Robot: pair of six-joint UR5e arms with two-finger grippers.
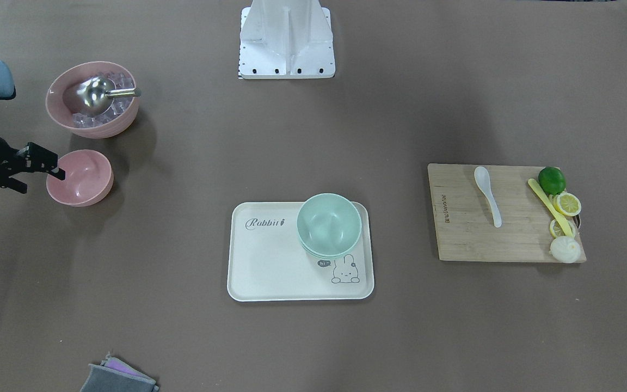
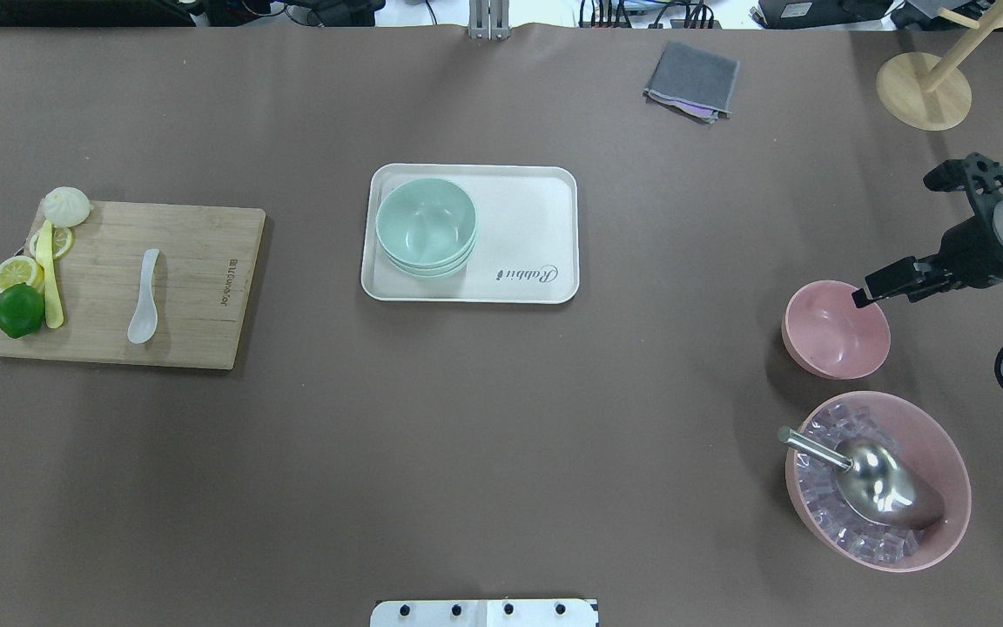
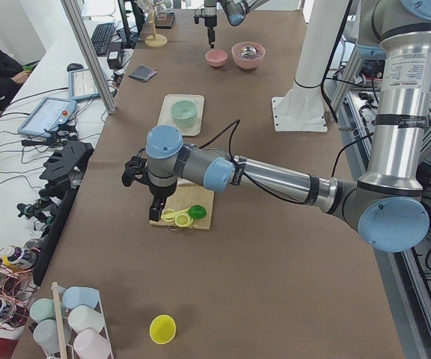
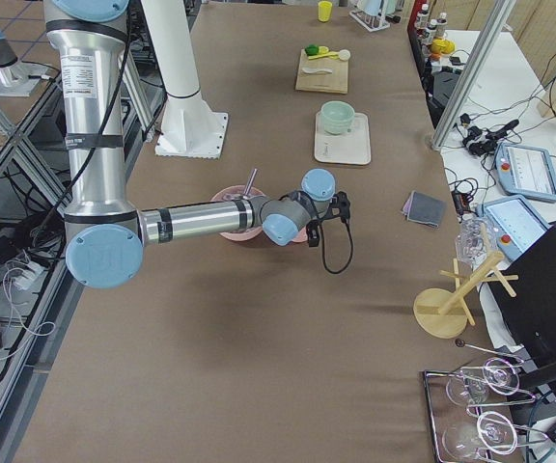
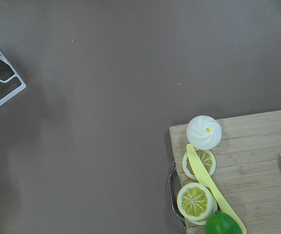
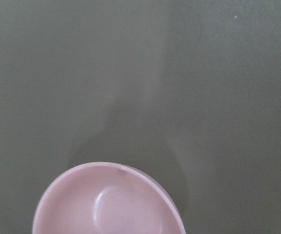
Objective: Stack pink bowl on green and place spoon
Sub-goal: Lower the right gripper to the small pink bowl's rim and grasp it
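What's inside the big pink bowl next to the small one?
The large pink bowl holds clear ice cubes with a shiny metal scoop on top. Anything beneath the ice is hidden.

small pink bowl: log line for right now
right fingers: open at rim of small pink bowl | green bowls: stacked on white tray | white spoon: on wooden board

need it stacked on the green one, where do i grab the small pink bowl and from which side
Take the small pink bowl by its thin rim, one finger inside and one outside, coming straight down. It sits upright and empty, so the rim is free. Use the edge away from the big ice bowl, where the right gripper is.
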